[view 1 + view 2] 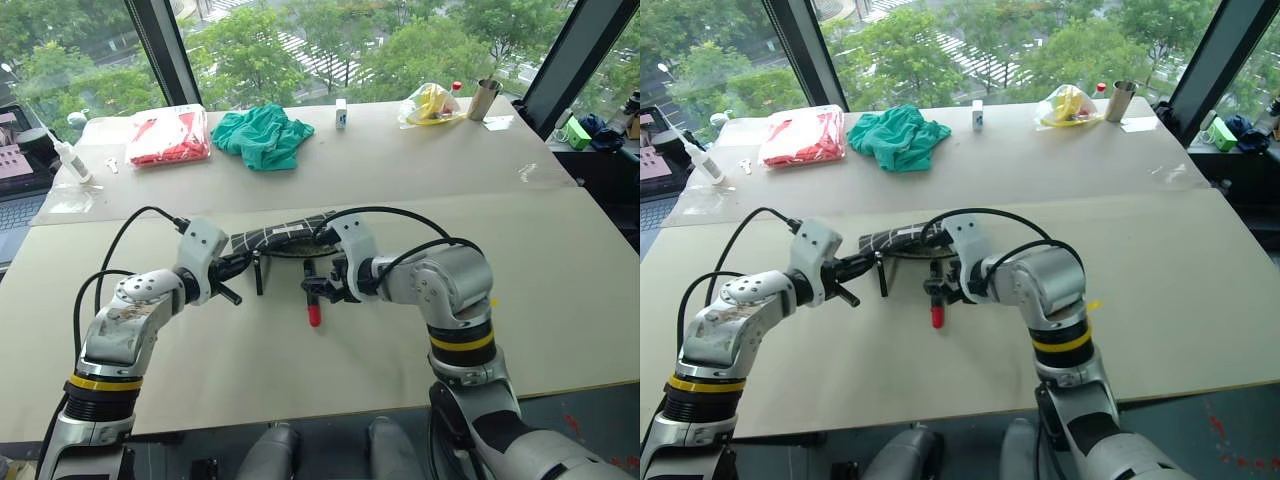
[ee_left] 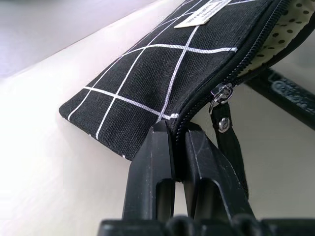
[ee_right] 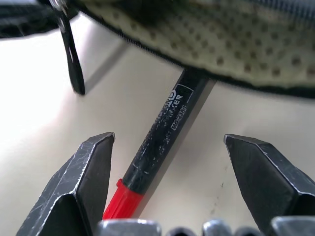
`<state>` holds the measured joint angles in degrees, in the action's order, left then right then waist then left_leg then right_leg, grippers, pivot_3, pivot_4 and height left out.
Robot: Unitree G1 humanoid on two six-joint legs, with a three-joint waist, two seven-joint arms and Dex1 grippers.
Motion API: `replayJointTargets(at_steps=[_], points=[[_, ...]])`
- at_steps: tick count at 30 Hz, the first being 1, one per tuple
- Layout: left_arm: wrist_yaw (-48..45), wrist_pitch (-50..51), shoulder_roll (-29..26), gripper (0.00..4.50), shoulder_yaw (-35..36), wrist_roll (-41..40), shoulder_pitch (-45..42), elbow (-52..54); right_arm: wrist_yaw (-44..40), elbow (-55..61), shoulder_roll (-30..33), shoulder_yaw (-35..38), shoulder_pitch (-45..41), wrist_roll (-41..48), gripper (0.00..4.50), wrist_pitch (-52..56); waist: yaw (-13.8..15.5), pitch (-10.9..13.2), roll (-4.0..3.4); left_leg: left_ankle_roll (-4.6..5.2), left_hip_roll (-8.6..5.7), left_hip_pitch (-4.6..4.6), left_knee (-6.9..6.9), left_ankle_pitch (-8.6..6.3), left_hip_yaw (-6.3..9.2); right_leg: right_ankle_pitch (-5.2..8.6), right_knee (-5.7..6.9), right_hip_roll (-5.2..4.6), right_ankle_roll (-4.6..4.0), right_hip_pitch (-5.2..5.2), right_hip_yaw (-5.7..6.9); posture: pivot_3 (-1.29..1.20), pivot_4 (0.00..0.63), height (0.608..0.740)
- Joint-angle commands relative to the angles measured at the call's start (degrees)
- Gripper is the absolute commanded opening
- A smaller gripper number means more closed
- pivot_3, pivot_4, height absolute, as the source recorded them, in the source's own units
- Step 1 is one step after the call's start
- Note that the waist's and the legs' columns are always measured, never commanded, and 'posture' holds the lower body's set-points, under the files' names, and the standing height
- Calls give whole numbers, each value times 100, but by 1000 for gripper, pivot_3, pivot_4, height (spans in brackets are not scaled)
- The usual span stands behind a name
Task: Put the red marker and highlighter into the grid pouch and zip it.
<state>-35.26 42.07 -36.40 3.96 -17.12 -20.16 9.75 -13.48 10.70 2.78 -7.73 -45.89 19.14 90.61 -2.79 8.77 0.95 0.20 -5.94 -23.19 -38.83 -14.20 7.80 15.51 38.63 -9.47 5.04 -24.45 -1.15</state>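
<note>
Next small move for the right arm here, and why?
Probably close the right gripper on the red marker. Its open fingers straddle the marker, which lies on the table with its black end under the grid pouch mouth. The left gripper pinches the pouch's corner, holding it unzipped.

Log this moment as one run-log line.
left gripper: shut on grid pouch corner | right gripper: open around red marker | marker: black end under pouch mouth | zipper: open
</note>
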Motion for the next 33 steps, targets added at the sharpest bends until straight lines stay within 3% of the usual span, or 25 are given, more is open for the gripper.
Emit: replayJointTargets(at_steps=[1,8,11,15,19,20,24,28,33], points=[[-180,-144,-260,0,287,-62,-46,-31,56,-151,-66,-197,-199,-101,3973,-370,-2,0,0,0,0,0,0,0,0,0,1,0,0,-1,0,0,150,740],[-485,-122,-519,0,354,-206,37,1,82,-677,72,-963,-189,-442,3973,-995,-12,0,0,0,-1,0,0,0,0,0,1,-1,0,-2,0,0,150,740],[-465,-130,-506,0,377,-198,7,18,50,-857,337,-1552,-80,-722,3303,-1440,-29,0,0,0,0,2,-1,0,0,0,3,0,0,-1,0,0,150,740],[-426,-80,-497,0,433,-235,-20,133,-46,-977,689,-2171,171,-1064,1936,-2051,-68,-2,2,-1,1,14,0,1,0,0,0,1,0,8,0,0,150,740],[-431,-45,-526,0,480,-267,14,198,-183,-1023,746,-1919,232,-1036,638,-2185,-66,-3,3,-1,2,31,3,0,-1,0,-9,1,0,18,0,0,150,740],[-431,-34,-526,0,484,-275,20,211,-207,-1022,781,-1793,189,-1023,492,-2222,-56,-3,3,0,1,32,3,0,-1,0,-10,1,0,19,0,0,150,740],[-410,59,-482,0,529,-394,30,242,-648,-734,1136,-1478,81,-973,485,-2945,25,-3,3,0,-1,29,0,0,-1,0,-13,0,0,19,0,0,150,740],[-463,141,-495,0,510,-489,90,263,-2750,1155,2672,-1281,374,-101,485,-3854,71,0,2,3,-8,-6,-4,-2,2,-2,-28,-3,5,-1,3,0,150,740],[-478,100,-421,0,378,-459,40,201,-3775,1953,3405,-1095,560,93,485,-4948,-53,0,5,6,7,4,1,-19,-13,-3,-49,13,7,9,16,0,150,740]])
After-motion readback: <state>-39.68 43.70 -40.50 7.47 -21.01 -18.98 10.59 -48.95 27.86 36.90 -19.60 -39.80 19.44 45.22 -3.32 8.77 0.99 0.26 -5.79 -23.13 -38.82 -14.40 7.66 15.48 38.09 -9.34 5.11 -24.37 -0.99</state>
